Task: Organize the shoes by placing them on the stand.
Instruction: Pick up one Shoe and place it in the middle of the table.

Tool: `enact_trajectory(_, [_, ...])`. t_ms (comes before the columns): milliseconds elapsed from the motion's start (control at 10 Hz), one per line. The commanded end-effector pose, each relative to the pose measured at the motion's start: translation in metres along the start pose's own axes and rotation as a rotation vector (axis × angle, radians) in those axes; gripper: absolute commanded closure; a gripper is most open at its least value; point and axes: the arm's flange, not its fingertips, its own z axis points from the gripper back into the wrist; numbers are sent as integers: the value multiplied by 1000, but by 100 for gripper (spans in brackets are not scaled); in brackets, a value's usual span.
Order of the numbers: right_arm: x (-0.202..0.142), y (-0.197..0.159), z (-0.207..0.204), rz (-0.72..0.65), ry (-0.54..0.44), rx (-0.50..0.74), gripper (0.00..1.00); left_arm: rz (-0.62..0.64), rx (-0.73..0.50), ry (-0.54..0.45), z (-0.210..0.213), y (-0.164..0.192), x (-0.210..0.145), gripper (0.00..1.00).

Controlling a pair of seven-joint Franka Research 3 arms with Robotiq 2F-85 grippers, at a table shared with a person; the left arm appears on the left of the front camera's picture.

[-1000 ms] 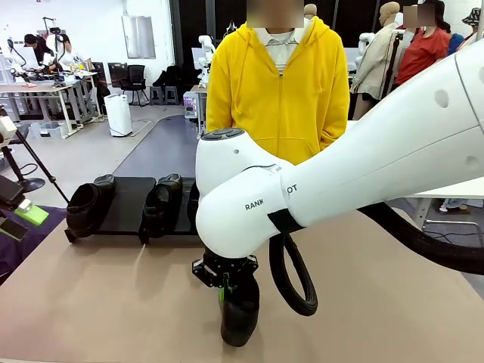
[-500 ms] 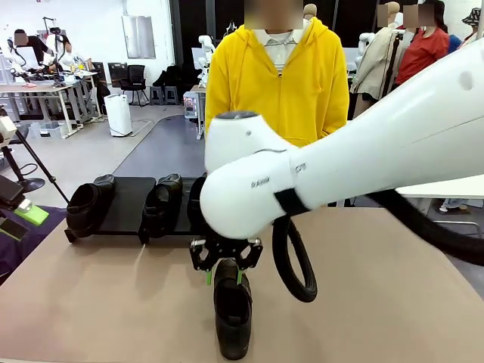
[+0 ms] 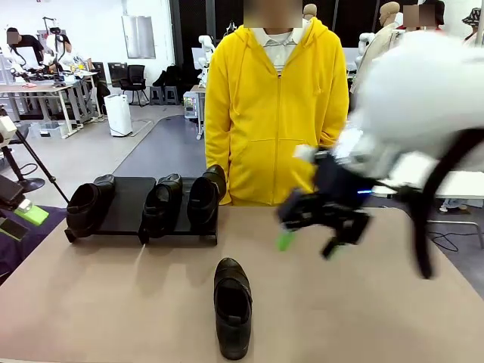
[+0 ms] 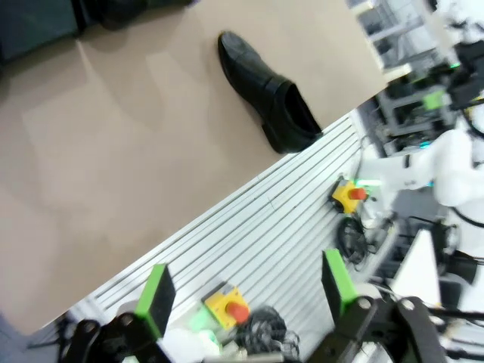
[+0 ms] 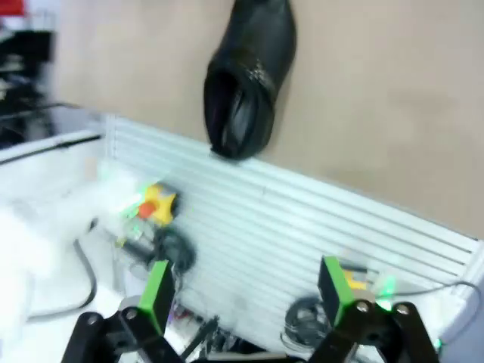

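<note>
- Moved since the earlier frame: right gripper (image 3: 306, 240), formerly clamped on the loafer (image 3: 232, 306) at the near table edge, now raised to the right, blurred, jaws spread, nothing between them.
- Loafer: lies flat on the tan table (image 3: 113, 302), toe toward the stand (image 3: 128, 204), apart from it.
- Stand: three black shoes; one (image 3: 85, 206) on the left panel, two (image 3: 162, 203) (image 3: 203, 198) side by side on the right.
- Left gripper (image 4: 249, 291): green pads spread wide, empty, off the near table edge.
- Person in a yellow hoodie (image 3: 276, 98): standing at the far side.
</note>
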Motion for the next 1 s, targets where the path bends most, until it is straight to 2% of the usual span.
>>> enact_trajectory(0, [-50,-76,51,-104,-52,149,0,-2,-18,-5,0,-1,0,0])
enact_trajectory(200, [-85,-123,66,-229,-145,244,0,-2,-18,-5,0,-1,0,0])
enact_trajectory(300, [-92,-132,65,-242,-176,276,0,-2,-18,-5,0,-1,0,0])
enact_trajectory(400, [-95,-136,63,-239,-206,275,0,-2,-18,-5,0,-1,0,0])
enact_trajectory(500, [-86,-130,53,-277,-225,190,0,-2,-18,-5,0,-1,0,0])
enact_trajectory(600, [-84,-135,102,-261,-176,251,0,-2,-18,-5,0,-1,0,0])
enact_trajectory(900, [-84,-135,102,-261,-176,251,0,-2,-18,-5,0,-1,0,0])
